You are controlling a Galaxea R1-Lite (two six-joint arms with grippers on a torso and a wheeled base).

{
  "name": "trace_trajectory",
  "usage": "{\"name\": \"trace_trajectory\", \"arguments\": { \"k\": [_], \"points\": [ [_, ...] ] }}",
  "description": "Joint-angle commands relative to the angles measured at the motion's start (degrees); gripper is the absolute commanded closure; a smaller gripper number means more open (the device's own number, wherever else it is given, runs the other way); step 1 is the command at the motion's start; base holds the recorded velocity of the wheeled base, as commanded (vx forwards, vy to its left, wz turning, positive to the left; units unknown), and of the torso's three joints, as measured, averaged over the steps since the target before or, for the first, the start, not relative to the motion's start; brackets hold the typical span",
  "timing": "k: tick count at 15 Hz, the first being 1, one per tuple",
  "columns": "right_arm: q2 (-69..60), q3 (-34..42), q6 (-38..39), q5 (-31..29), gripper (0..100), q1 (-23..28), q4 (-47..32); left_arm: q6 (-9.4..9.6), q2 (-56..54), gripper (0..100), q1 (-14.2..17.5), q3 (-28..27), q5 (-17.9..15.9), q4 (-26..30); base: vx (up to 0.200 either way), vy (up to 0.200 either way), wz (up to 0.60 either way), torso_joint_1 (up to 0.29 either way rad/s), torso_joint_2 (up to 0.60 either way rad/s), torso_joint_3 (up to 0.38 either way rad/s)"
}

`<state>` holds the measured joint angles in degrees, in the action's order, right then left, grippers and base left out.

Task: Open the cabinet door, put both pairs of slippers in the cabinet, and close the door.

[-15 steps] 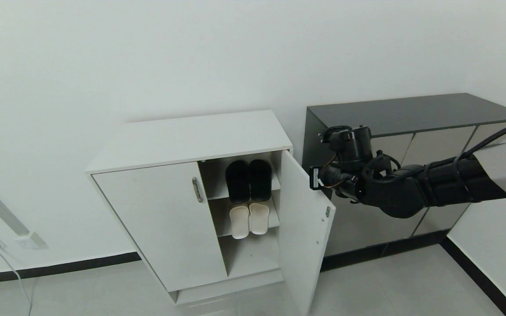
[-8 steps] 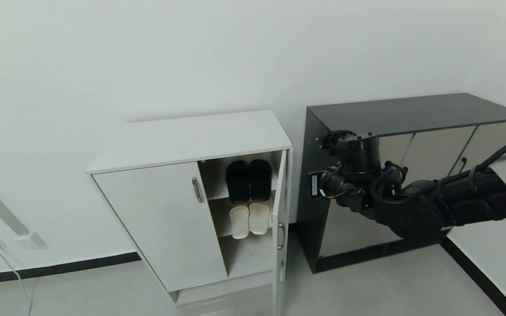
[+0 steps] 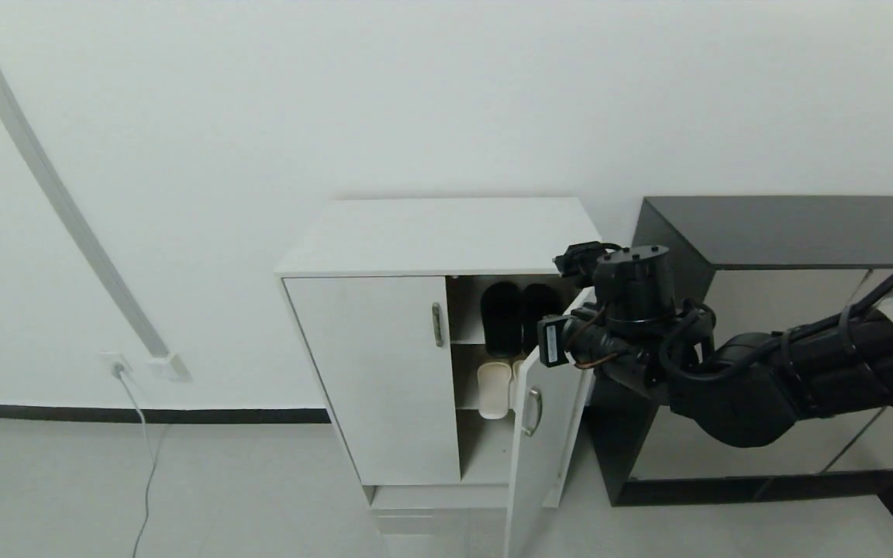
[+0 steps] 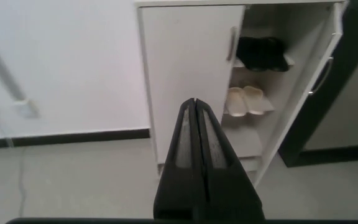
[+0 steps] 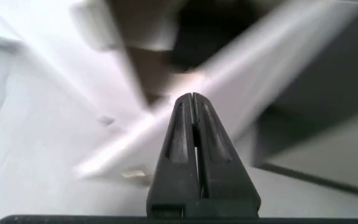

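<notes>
Cabinet door (image 3: 555, 449) stands half open on the white cabinet (image 3: 439, 232). Inside, black slippers (image 3: 516, 306) sit on the top shelf and cream slippers (image 3: 493, 387) one shelf lower. Right end effector (image 5: 193, 96), by the cabinet's door, and left end effector (image 4: 194, 101) are both pressed together.

- The white cabinet (image 3: 446, 232) is seen against the wall, with its left door (image 3: 373, 372) shut and its right door (image 3: 551, 434) partly open.
- Black slippers (image 3: 502, 318) are set on the cabinet's upper shelf, and white slippers (image 3: 493, 380) on the shelf below.
- The right arm (image 3: 725, 372) is placed against the upper edge of the cabinet's right door.
- A dark cabinet (image 3: 787, 221) is set just right of the white cabinet.
</notes>
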<state>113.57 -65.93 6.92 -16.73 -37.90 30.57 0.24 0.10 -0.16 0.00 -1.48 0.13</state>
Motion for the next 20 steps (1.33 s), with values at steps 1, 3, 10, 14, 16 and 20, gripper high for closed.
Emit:
{"name": "trace_trajectory", "arguments": {
  "k": [1, 3, 10, 14, 16, 20],
  "points": [
    [-0.6, 1.1, -0.1, -0.1, 100, 0.0, 1.0, 0.02, 0.0, 100, -0.1, 0.0, 0.0, 0.0, 0.000, 0.000, 0.00, 0.000, 0.00, 0.000],
    [-1.0, 2.6, -0.9, -0.4, 100, 0.0, 2.0, 0.02, 0.0, 100, -0.1, 0.0, 0.0, 0.0, 0.000, 0.000, 0.00, 0.000, 0.00, 0.000],
    [-4.4, 15.6, -1.7, 1.3, 100, 0.0, 4.7, 0.02, 0.0, 100, -0.1, 0.0, 0.0, 0.0, 0.000, 0.000, 0.00, 0.000, 0.00, 0.000],
    [-4.0, 20.8, -1.7, 1.7, 100, -0.3, 8.0, 0.02, 0.0, 100, -0.1, 0.0, 0.0, 0.0, 0.200, 0.000, 0.00, -0.001, 0.00, 0.004],
    [-3.5, 20.6, -1.7, 1.8, 100, -0.3, 8.0, 0.02, 0.0, 100, -0.1, 0.0, 0.0, 0.0, 0.000, 0.000, 0.00, 0.000, 0.00, 0.000],
    [-0.8, 20.0, -1.7, 2.0, 100, -0.5, 10.6, 0.02, 0.0, 100, -0.1, 0.0, 0.0, 0.0, 0.000, 0.000, 0.00, 0.000, 0.00, 0.000]
  ]
}}
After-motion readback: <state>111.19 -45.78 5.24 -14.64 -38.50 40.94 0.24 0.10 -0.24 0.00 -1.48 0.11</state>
